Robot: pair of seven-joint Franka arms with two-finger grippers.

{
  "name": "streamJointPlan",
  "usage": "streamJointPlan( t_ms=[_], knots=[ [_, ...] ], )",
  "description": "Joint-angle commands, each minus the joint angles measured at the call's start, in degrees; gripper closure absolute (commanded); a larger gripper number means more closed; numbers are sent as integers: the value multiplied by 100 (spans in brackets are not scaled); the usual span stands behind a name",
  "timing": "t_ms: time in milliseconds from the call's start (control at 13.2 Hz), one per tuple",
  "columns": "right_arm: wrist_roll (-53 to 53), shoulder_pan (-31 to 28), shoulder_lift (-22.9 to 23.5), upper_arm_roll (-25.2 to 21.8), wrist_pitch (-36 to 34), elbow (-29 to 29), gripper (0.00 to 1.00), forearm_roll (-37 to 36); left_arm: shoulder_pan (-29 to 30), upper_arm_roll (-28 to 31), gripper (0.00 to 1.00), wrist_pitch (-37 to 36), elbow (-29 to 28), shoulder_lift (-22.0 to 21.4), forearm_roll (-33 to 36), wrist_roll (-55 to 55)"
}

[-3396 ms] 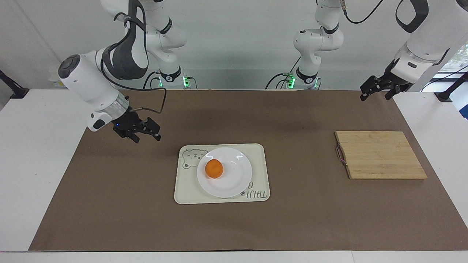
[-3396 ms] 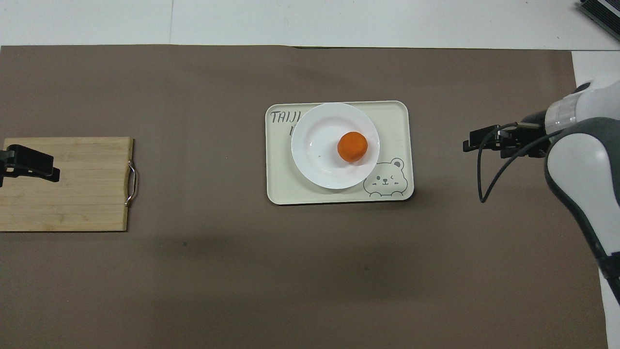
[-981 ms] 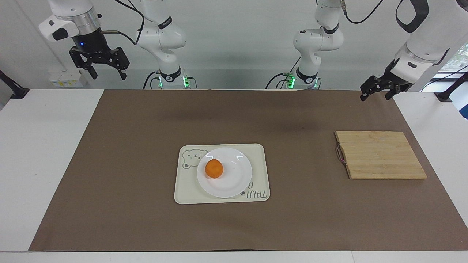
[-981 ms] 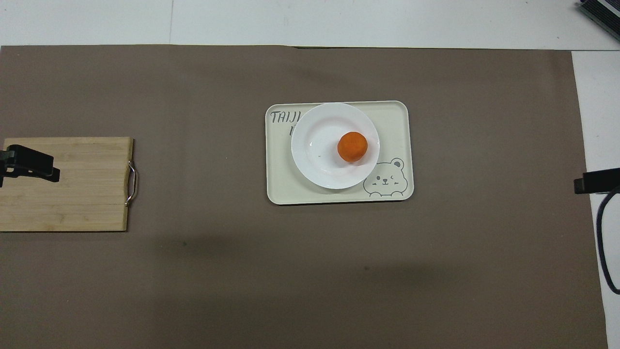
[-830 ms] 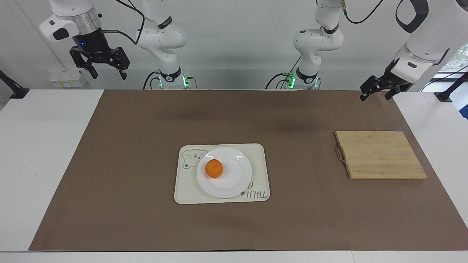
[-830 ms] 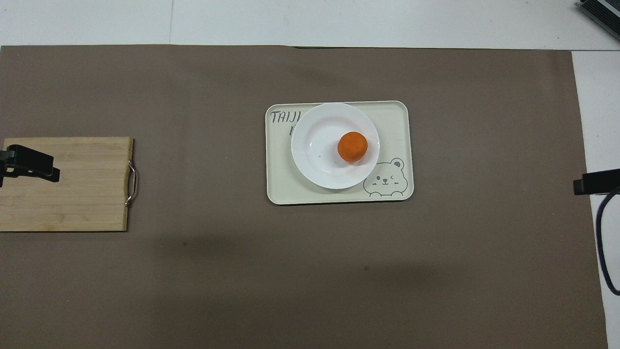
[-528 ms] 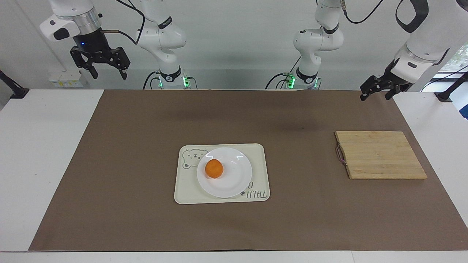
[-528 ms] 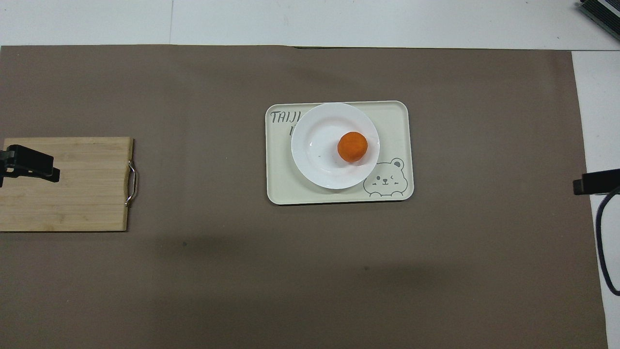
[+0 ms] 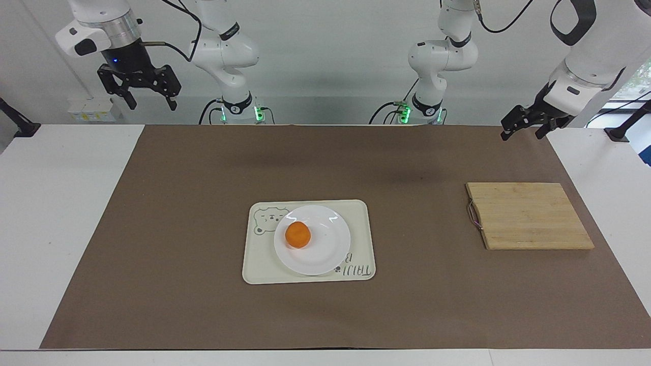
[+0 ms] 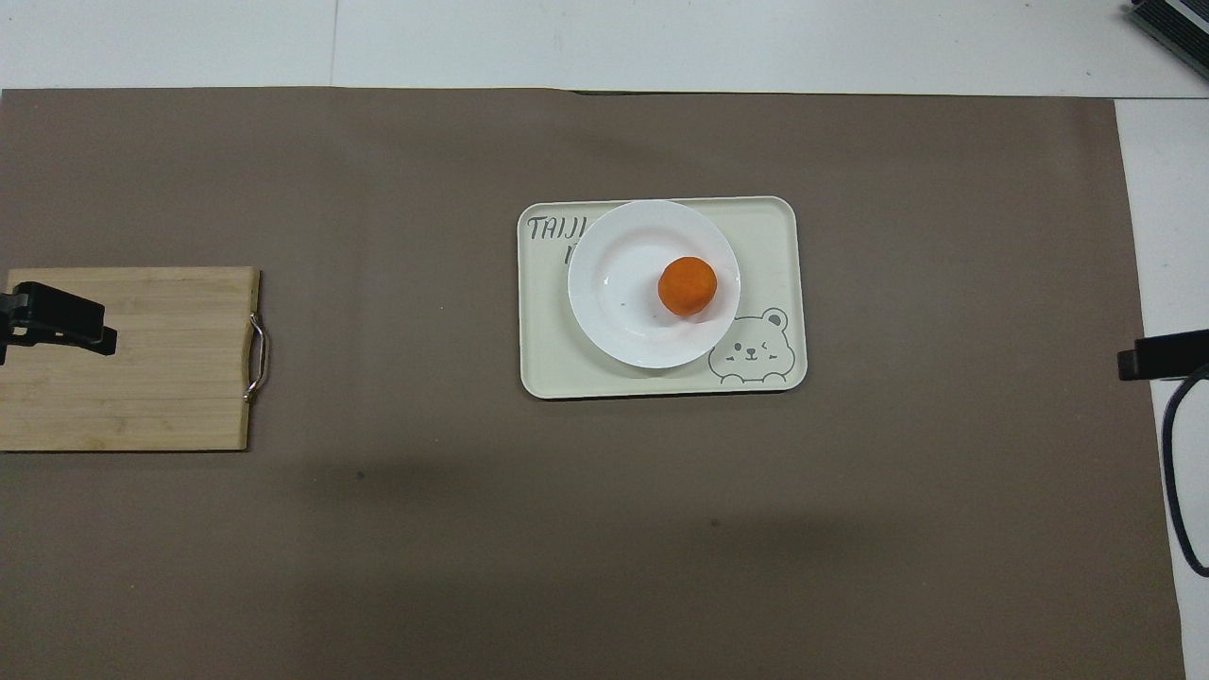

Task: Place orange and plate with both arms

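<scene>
Since the earliest frame only the right arm has shifted: its gripper [image 9: 138,90], then low over the brown mat beside the tray, now hangs high above the table edge at the right arm's end, about midway along it, and it has held there through the last second. Nothing else has changed place.

The orange [image 9: 297,235] sits on the plate [image 9: 325,251], off centre toward the right arm's end, and the plate rests on the cream tray [image 9: 259,272] with the bear drawing, near the middle of the mat [image 9: 203,305]. In the overhead view the orange [image 10: 687,285] is wholly inside the rim of the plate [image 10: 614,312], and the plate slightly overhangs the tray's edge farthest from the robots.

Both tools are empty and spread wide. The right gripper's fingers point down with a clear gap between them. The left gripper [image 9: 524,124] waits in the air above the wooden cutting board [image 9: 529,216], touching nothing.

As a judgement, the work looks finished: orange on plate, plate on tray, and both arms drawn well apart from them. If anything is left, it is only for the arms to settle at rest; no further pick or placement seems called for.
</scene>
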Motion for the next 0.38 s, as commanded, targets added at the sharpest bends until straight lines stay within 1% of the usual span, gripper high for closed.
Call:
streamJointPlan(
  t_ms=[0, 302],
  knots=[
    [77, 5, -27, 33, -91, 26, 0, -87, -28, 16, 0, -106, 27, -43, 75, -70],
    [94, 5, -45, 42, -55, -18, 0, -87, -28, 16, 0, -106, 27, -43, 75, -70]
  ],
)
